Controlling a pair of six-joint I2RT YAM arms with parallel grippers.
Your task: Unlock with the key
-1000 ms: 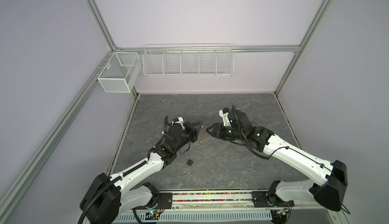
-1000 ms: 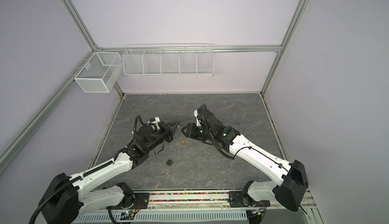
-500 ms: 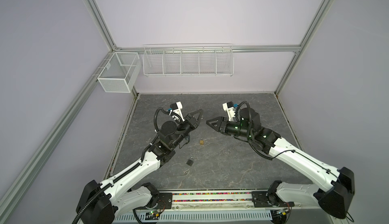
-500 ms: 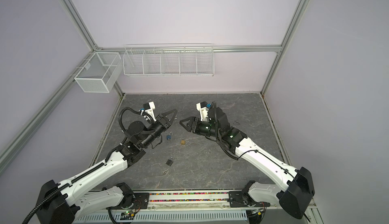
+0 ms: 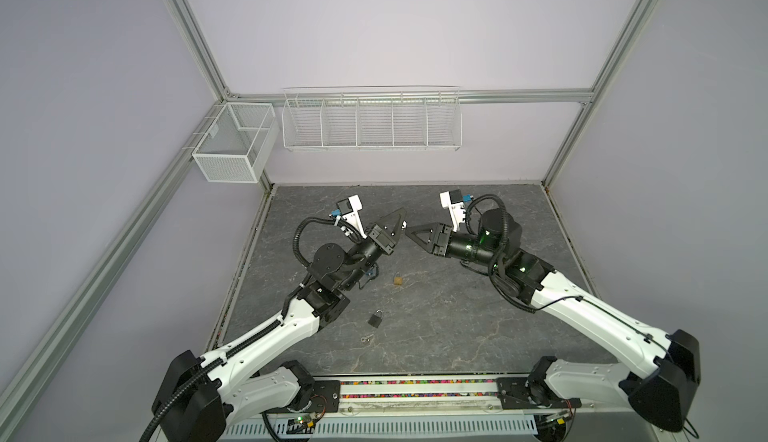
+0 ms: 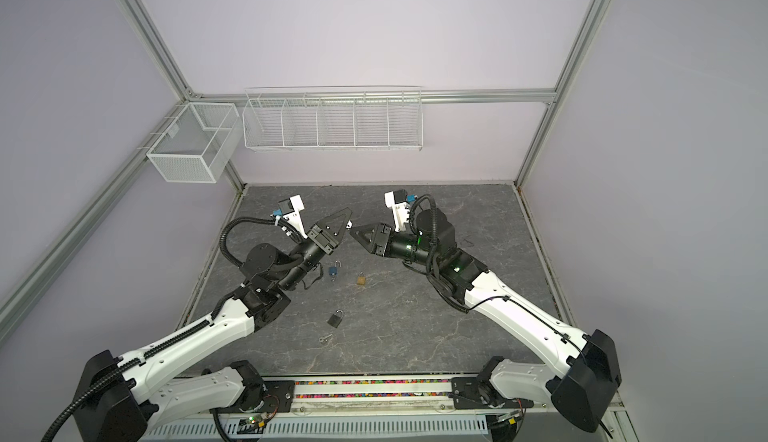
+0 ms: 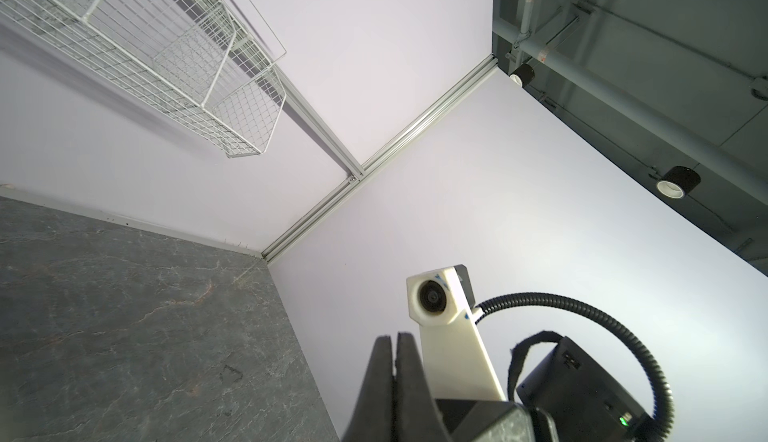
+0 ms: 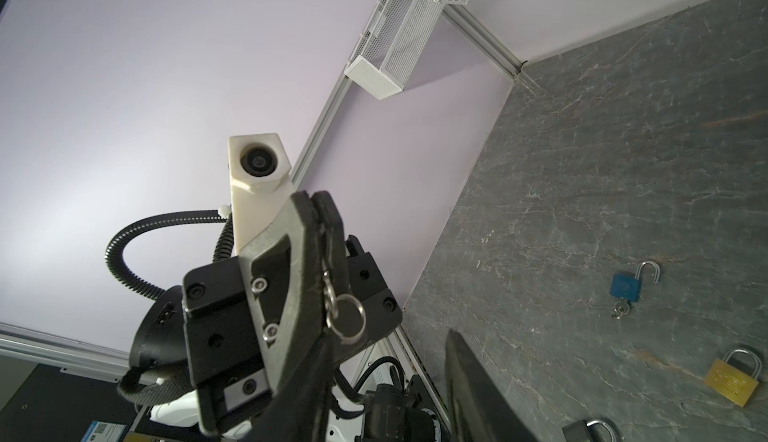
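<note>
We find the left gripper (image 5: pixel 401 215) clenched on the key ring (image 8: pixel 337 315) and raised well clear of the table (image 5: pixel 457 328), its long axis slanting up and away from its own arm. The ring hangs out beside the closed pads, back from the tips (the key blade is hidden, so we cannot tell which way it points). Just ahead of those tips stands the right gripper (image 5: pixel 409 233), its axis near level and aimed at the left one. In the right wrist view its fingers stand apart with nothing between them, and the ring lies ahead of them, in line with the gap. We judge that the coming move turns on this alignment, the right gripper being the nearer free tool. Below both grippers, the blue padlock (image 6: pixel 333 270) lies under the left wrist, shackle already open, with a second key (image 8: pixel 620 308) in it. The dark padlock (image 6: pixel 336 318) and a loose key (image 6: pixel 325 339) lie farther back toward the arm bases. The brass padlock (image 6: pixel 361 279), shackle closed, lies beneath the meeting tips, about equally near either arm. A second ago both grippers were beyond the brass padlock, lower than now but already above the table. Both have since lifted, and the brass and dark padlocks have not moved.
</note>
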